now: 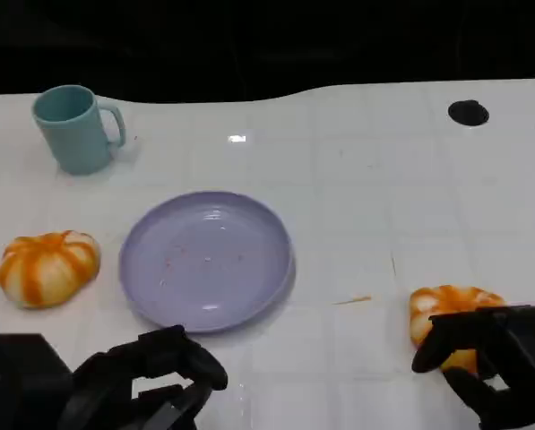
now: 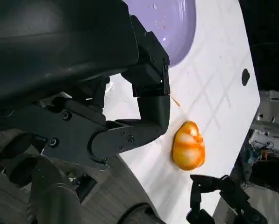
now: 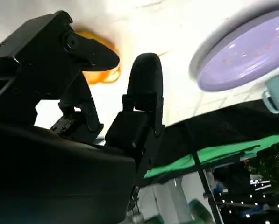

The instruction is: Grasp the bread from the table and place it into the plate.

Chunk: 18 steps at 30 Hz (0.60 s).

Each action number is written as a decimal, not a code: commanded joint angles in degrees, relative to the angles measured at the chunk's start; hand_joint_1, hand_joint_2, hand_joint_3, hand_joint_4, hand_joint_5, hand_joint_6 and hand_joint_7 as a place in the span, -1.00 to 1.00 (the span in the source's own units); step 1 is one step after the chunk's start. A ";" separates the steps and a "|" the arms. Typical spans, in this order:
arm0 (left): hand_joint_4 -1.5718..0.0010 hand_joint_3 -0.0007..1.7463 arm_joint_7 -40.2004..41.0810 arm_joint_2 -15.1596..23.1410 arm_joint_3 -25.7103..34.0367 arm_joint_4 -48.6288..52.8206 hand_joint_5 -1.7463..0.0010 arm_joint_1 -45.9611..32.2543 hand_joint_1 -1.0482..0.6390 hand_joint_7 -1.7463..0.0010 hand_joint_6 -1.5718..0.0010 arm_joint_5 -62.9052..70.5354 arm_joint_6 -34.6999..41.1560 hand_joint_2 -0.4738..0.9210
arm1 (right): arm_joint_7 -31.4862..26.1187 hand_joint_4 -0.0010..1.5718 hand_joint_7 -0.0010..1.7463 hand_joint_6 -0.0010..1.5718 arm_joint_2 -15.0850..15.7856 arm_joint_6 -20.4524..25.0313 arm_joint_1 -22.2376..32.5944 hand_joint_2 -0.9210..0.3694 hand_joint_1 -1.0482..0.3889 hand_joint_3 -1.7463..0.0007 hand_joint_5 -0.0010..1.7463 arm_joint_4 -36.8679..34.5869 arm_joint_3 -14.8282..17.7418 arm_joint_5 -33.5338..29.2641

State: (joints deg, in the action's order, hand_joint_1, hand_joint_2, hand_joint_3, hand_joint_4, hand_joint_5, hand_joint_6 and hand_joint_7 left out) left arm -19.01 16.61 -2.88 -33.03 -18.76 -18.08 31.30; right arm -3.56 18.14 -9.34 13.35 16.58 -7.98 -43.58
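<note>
Fingers of the right hand (image 1: 496,367) are spread apart and curve over the near side of the bread (image 1: 448,312) at the table's right; whether they already touch it I cannot tell, but nothing is lifted yet. From the right wrist view the orange loaf sits just beyond the fingertips (image 3: 146,70), with the lilac plate (image 1: 276,269) farther off. That bread lies on the white table (image 1: 375,188), well apart from the plate's right rim. A second orange-striped loaf (image 1: 47,267) rests to the plate's left, and a teal mug (image 1: 74,127) stands behind. The left hand (image 1: 151,376) hangs low near the plate's front edge, fingers loosely apart, holding nothing.

To do this well, I'd say the right hand should settle lower so its fingers wrap both sides of the soft loaf, close gently, then lift clear before swinging left over the plate.
</note>
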 commanded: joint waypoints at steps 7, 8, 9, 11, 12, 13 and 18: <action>0.19 -0.36 -0.18 1.36 0.25 -0.66 -1.00 0.24 -0.17 -0.64 0.23 0.10 0.21 1.00 | 1.12 0.02 -0.93 0.41 1.00 5.89 0.61 -0.54 0.00 0.64 0.10 5.52 0.08 -9.86; 0.19 -0.36 -0.14 1.35 0.16 -0.73 -1.00 0.17 -0.17 -0.64 0.24 0.18 0.07 1.00 | 1.99 -0.06 -0.97 0.31 1.31 6.45 0.72 -0.65 -0.05 0.77 -0.12 6.27 0.09 -10.69; 0.19 -0.36 -0.08 1.31 0.12 -0.81 -1.00 0.11 -0.17 -0.64 0.24 0.20 0.06 1.00 | 2.87 -0.10 -0.98 0.24 1.52 6.96 0.82 -0.72 -0.08 0.85 -0.27 6.99 0.11 -11.37; 0.19 -0.36 0.00 1.22 0.10 -0.86 -1.00 0.05 -0.17 -0.64 0.24 0.21 0.03 1.00 | 4.42 -0.14 -0.99 0.16 1.68 7.88 1.00 -0.78 -0.10 0.92 -0.41 8.18 0.16 -12.38; 0.19 -0.36 0.03 1.19 0.10 -0.85 -1.00 0.03 -0.18 -0.63 0.24 0.21 0.02 1.00 | 5.04 -0.24 -1.00 0.06 1.71 8.27 1.07 -0.81 -0.14 0.94 -0.50 8.66 0.17 -12.72; 0.19 -0.37 0.04 1.17 0.09 -0.85 -1.00 0.02 -0.18 -0.63 0.24 0.21 -0.01 1.00 | 5.49 -0.27 -1.00 0.03 1.70 8.56 1.12 -0.82 -0.15 0.95 -0.53 8.99 0.17 -12.97; 0.19 -0.37 -0.08 1.24 -0.02 -0.88 -1.00 0.19 -0.19 -0.62 0.23 0.16 0.14 1.00 | 10.36 -0.58 -1.00 -0.34 1.37 11.43 1.18 -0.87 -0.23 0.97 -0.71 11.29 -0.21 -14.49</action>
State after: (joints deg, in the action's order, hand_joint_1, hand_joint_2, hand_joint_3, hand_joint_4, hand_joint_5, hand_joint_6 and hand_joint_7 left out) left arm -19.03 17.27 -2.95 -33.33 -18.75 -18.14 31.38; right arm 4.11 18.94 0.46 14.21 26.32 -8.02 -57.29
